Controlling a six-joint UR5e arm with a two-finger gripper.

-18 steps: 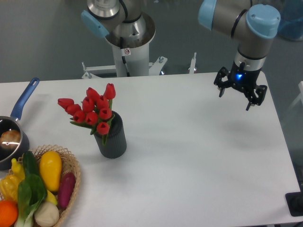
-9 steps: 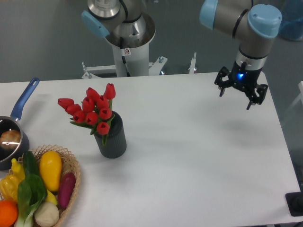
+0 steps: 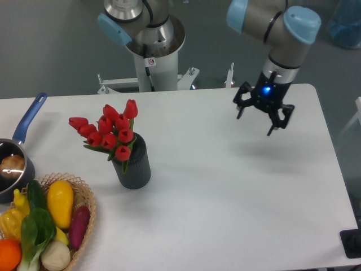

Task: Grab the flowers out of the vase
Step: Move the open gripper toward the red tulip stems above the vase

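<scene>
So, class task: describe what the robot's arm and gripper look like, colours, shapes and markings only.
The arm is built of grey cylindrical segments with light blue caps on the joints. Its wrist narrows to a silver and black band. The gripper is black, with thin dark fingers spread like claws, and a small blue light glows on its body. No loose cables show.

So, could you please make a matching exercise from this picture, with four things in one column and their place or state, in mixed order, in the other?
Things:
1. flowers
2. gripper
3. saucepan
4. wicker basket

Places or states:
A. at the left edge of the table, blue handle pointing away
B. open, in the air above the right part of the table
C. standing in the vase
D. at the front left corner, full of vegetables

Pairs: 1-C, 2-B, 3-A, 4-D
</scene>
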